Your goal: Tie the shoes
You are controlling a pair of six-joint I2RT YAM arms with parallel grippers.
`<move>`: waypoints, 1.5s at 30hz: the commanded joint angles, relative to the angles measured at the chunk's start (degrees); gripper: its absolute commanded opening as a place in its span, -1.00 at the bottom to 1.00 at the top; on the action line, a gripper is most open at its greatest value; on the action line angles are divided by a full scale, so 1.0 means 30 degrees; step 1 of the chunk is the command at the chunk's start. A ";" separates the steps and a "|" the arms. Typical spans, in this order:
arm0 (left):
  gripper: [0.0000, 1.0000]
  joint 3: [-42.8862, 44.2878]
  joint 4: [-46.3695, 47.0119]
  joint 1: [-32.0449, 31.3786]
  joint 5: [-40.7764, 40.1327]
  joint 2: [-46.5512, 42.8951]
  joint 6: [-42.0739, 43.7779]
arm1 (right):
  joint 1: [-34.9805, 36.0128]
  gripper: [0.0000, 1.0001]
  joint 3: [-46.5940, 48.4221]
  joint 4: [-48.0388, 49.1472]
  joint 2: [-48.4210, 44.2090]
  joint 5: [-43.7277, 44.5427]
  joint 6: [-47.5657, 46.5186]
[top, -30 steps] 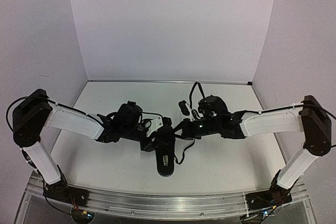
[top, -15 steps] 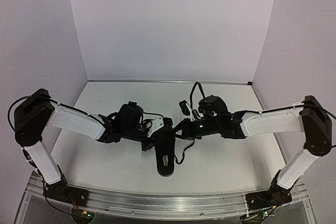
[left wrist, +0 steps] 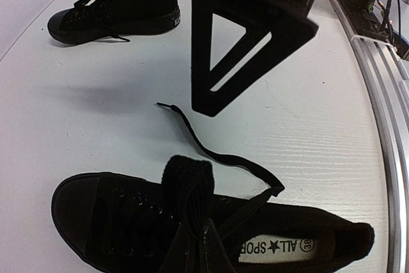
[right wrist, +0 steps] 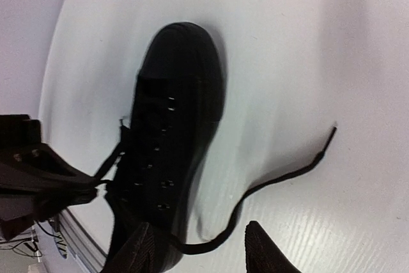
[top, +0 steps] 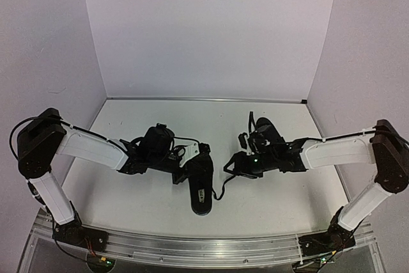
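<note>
One black shoe (top: 200,191) lies in the middle of the table with its heel toward the near edge, and shows again as the shoe (left wrist: 307,247) and the shoe (right wrist: 172,126). My left gripper (top: 187,172) hangs over its laces. In the left wrist view, the left gripper (left wrist: 203,240) is shut on a lace (left wrist: 255,209) that folds back from the table. My right gripper (top: 231,169) stands just right of the shoe. In its own view the right gripper (right wrist: 201,250) is open, with a loose lace (right wrist: 255,187) lying on the table between its fingertips. The other shoe (left wrist: 115,7) lies farther off.
The aluminium rail (top: 204,244) runs along the near edge. White walls close in the back and both sides. The right arm's black finger (left wrist: 217,87) hangs above the table just beyond the near shoe in the left wrist view.
My right gripper has opened, let the lace drop and drawn back to the right. The left gripper has shut on a lace at the shoe and stayed in place.
</note>
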 commanded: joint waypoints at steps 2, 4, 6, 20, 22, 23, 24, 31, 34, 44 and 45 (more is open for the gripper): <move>-1.00 0.0465 0.0689 -0.0060 0.0387 -0.0121 0.0166 | 0.0076 -0.08 0.0588 -0.1855 0.1556 0.1509 0.0006; -1.00 0.0399 0.0808 -0.0060 0.0388 -0.0082 0.0132 | 0.0087 -0.08 0.0915 -0.1986 0.2105 0.1675 -0.0107; -1.00 0.0396 0.0933 -0.0060 0.0388 -0.0074 0.0117 | 0.0094 -0.07 0.1328 -0.2149 0.2752 0.1824 -0.0242; -1.00 0.0456 0.1320 -0.0060 0.0571 0.0137 0.0020 | 0.1256 -0.17 0.4370 -0.3017 0.6960 0.2326 -0.1239; -1.00 0.0432 0.1323 -0.0060 0.0578 0.0100 0.0020 | 0.1358 -0.25 0.4554 -0.3031 0.7494 0.2225 -0.1282; -1.00 0.0423 0.1320 -0.0060 0.0577 0.0098 0.0012 | 0.1380 -0.30 0.4597 -0.3021 0.7737 0.2210 -0.1276; -1.00 0.0418 0.1303 -0.0072 0.0589 0.0091 0.0026 | 0.1381 -0.34 0.4589 -0.3021 0.7894 0.2277 -0.1318; -1.00 0.0311 0.1347 -0.0063 0.0535 0.0043 0.0065 | 0.1388 -0.93 0.3819 -0.3049 0.7576 0.2963 -0.1173; -1.00 0.0322 0.1337 -0.0060 0.0524 0.0059 0.0079 | 0.1375 -1.00 0.3442 -0.3049 0.6717 0.3168 -0.1039; -1.00 -0.0060 0.1377 -0.0072 0.0459 -0.0201 0.0310 | -0.0516 -1.00 0.3634 -0.3078 0.1394 0.4105 -0.2149; -1.00 -0.0075 0.1399 -0.0065 0.0468 -0.0251 0.0383 | -0.0810 -1.00 0.3919 -0.3078 0.1082 0.4034 -0.2506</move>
